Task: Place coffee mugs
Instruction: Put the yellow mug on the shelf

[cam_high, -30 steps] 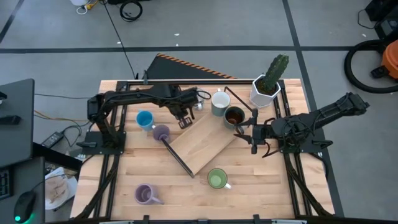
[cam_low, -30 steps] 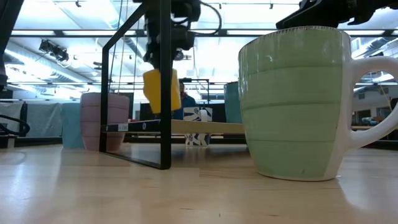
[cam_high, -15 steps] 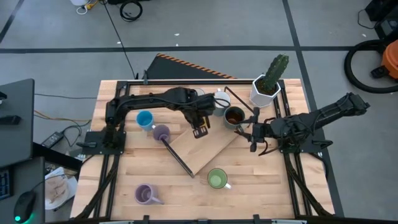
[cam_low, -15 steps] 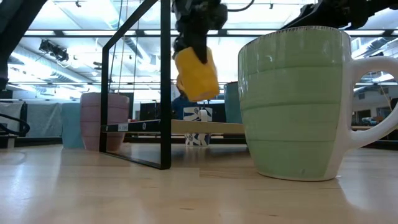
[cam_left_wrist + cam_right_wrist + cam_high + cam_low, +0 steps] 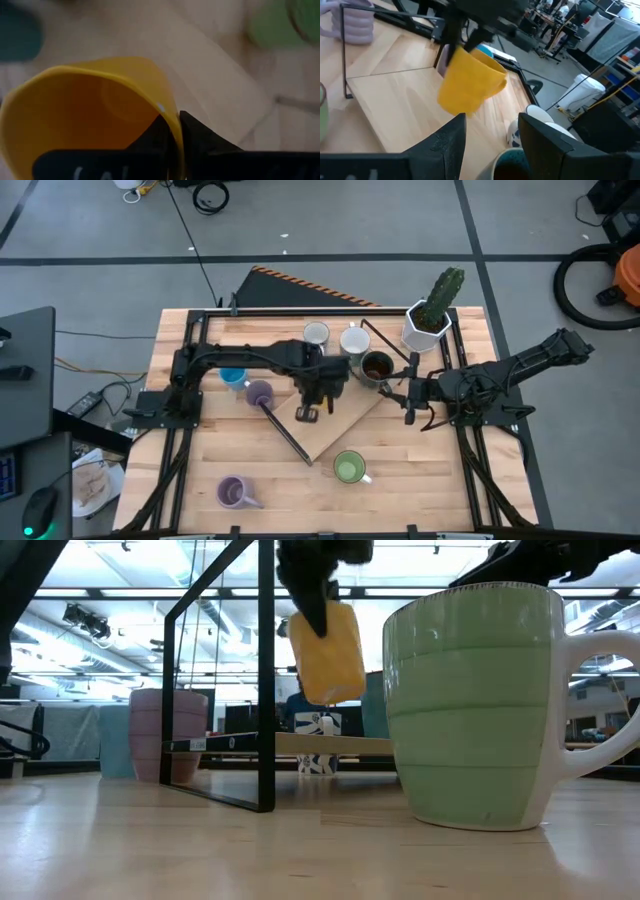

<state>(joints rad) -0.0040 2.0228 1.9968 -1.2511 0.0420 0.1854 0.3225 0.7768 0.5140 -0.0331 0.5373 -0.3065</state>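
Observation:
An orange-yellow mug (image 5: 325, 652) hangs tilted above the wooden board (image 5: 340, 415), with my left gripper (image 5: 318, 612) shut on its rim. In the high view that arm covers the mug. My right gripper (image 5: 407, 402) stands open over the table's right half, just near of the dark brown mug (image 5: 376, 366), and touches nothing. On the table stand a blue mug (image 5: 232, 373), a lilac mug (image 5: 259, 392), a second lilac mug (image 5: 233, 492), a green mug (image 5: 349, 468) and two white mugs (image 5: 316, 334), (image 5: 354, 342). My left gripper pinches the orange-yellow mug's rim wall (image 5: 174, 117), one finger inside the mug (image 5: 152, 137) and one outside (image 5: 200, 137). The fingers come from above, pointing steeply down. The mug hangs tilted below them, lifted clear of the board.
A black wire frame (image 5: 265, 680) stands along the board's left edge. A white angular pot with a cactus (image 5: 427, 323) sits at the far right corner. Bare table shows at the near edge, between the lilac and green mugs.
My left gripper has carried the orange-yellow mug toward the table's right and near edges, from beside the far mugs to above the board. Its wrist has rolled, and the mug has turned about and tipped with it, staying clear of the table.

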